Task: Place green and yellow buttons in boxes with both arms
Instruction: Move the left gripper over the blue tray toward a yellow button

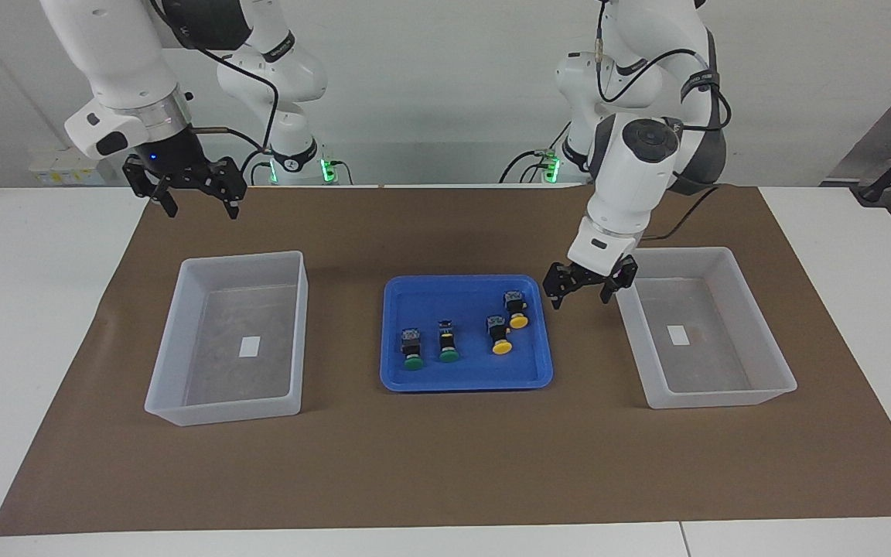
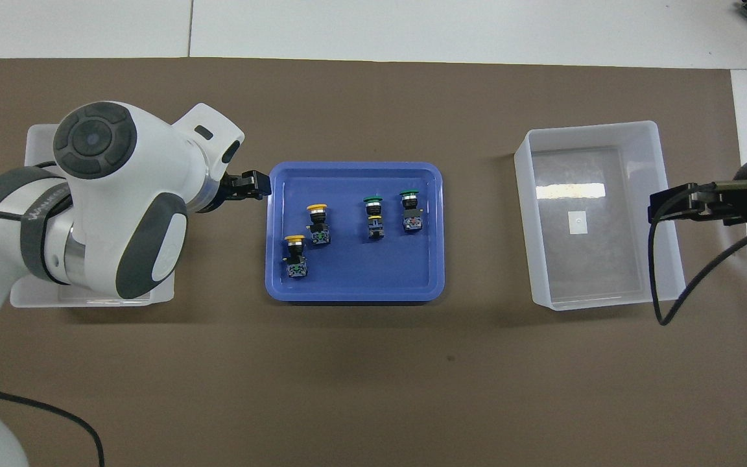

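Centre of frame, tray: a shallow blue tray (image 1: 466, 377) lies on the brown paper sheet (image 1: 445, 464) that covers the white worktop (image 1: 20, 309); all four push-button switches lie inside it.
Yellow buttons: two yellow-capped switches, one (image 1: 516, 309) in the tray's upper right of the facing view, the other (image 1: 498, 336) just below and beside it, close together; caps point to the lower edge of that frame.
Green buttons: two green-capped switches (image 1: 412, 349) and (image 1: 448, 343) side by side in the tray's lower left part of the facing view, a little apart from each other and apart from the yellow pair.
Boxes: one translucent bin (image 1: 229, 336) at centre left of the facing view, the other (image 1: 704, 329) at centre right; each shows only a small white label on its floor. Neither touches the tray.
Left end effector: (image 1: 589, 285) hangs right of centre in the facing view, over the strip of paper between the tray's edge and the centre-right bin, just beside the upper yellow button; fingers spread apart, gripping nothing. In the overhead view its tip (image 2: 251, 188) shows at the tray's left rim, and the arm covers most of the bin there.
Right end effector: (image 1: 189, 188) raised at upper left of the facing view, above the paper's upper edge and higher in frame than the centre-left bin; fingers spread wide, nothing between them. This arm waits.
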